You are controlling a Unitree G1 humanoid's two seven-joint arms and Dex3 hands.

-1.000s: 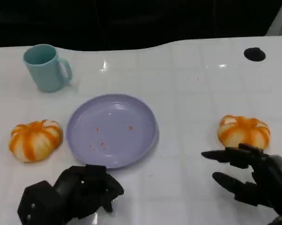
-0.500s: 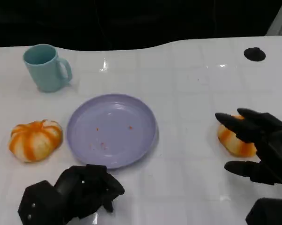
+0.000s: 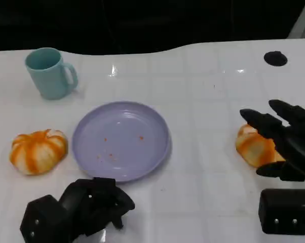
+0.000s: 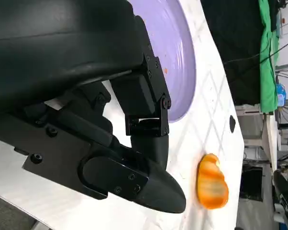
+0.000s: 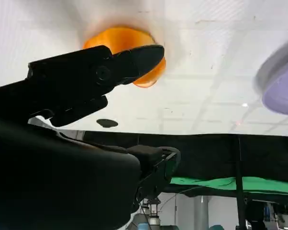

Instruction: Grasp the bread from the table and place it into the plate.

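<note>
You've got 2 orange-and-white breads on the white table [image 3: 203, 96]. The right bread [image 3: 254, 148] sits at the table's right side, well apart from the lavender plate [image 3: 121, 139] in the middle. Your right hand [image 3: 283, 142] is over that bread w/ fingers [image 3: 259, 120] spread apart, reaching across its top; nothing is gripped, and I can't tell if they touch it. In the right wrist view a finger [image 5: 110, 67] lies across the bread [image 5: 134, 40], w/ the plate's edge [image 5: 280, 84] off to 1 side.

Your left hand [image 3: 84, 208] rests at the near edge just in front of the plate, fingers curled in, holding nothing. The left bread [image 3: 38, 151] lies just beside the plate's left rim, not touching it. The plate holds only a few orange crumbs. A light blue mug [image 3: 49, 73] stands upright at the far left, and a black dot [image 3: 275, 58] marks the far right of the table.
</note>
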